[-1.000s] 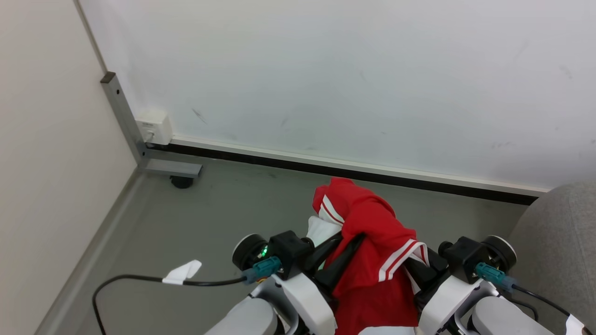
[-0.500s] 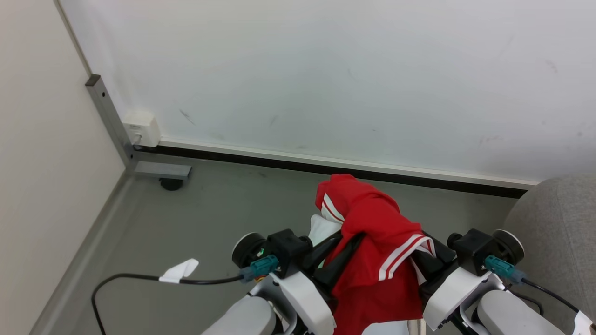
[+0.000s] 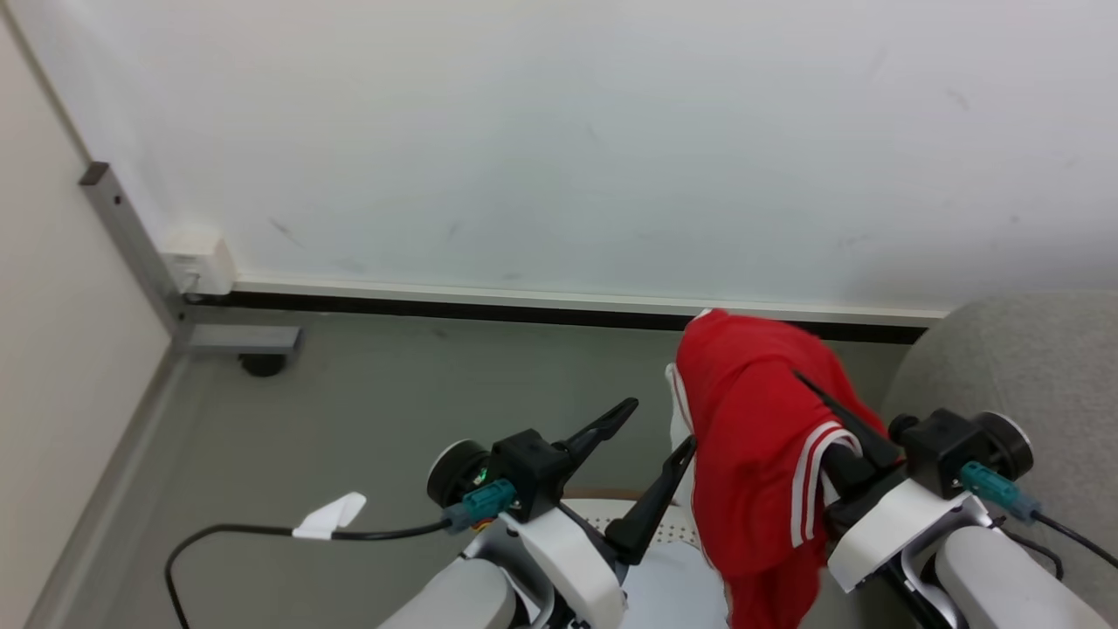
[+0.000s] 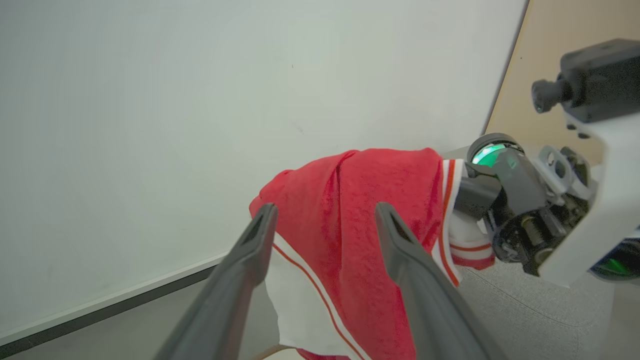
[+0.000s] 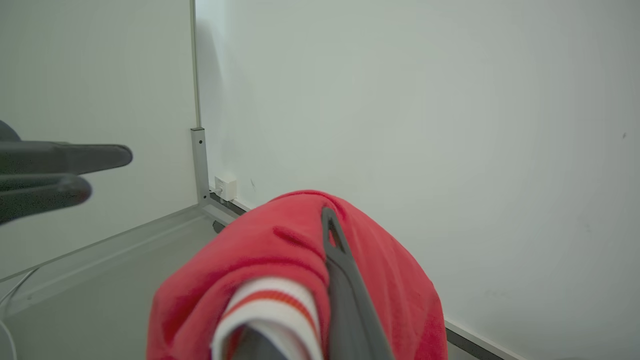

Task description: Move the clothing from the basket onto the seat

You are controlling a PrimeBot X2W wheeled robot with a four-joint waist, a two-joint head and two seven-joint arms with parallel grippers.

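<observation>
The red clothing (image 3: 755, 437) with white stripes hangs draped over my right gripper (image 3: 808, 389), which is shut on it, one dark finger lying across the cloth. It is held above the floor, just left of the grey seat (image 3: 1004, 358). My left gripper (image 3: 651, 432) stands open and apart from the cloth, on its left. Below it shows the white perforated basket (image 3: 611, 511). The left wrist view looks between the open left gripper (image 4: 325, 210) at the clothing (image 4: 350, 245). In the right wrist view, the clothing (image 5: 270, 255) wraps the right gripper (image 5: 325, 225).
A white wall with a dark baseboard (image 3: 524, 310) runs close ahead. At the left corner stand a metal post (image 3: 131, 236), a wall socket box (image 3: 199, 262) and a dark caster (image 3: 262, 362). A black cable with a white tag (image 3: 330, 515) trails over the grey floor.
My left gripper has opened and let go of the clothing. The right gripper has carried it rightward toward the seat. The head view has turned to the right.
</observation>
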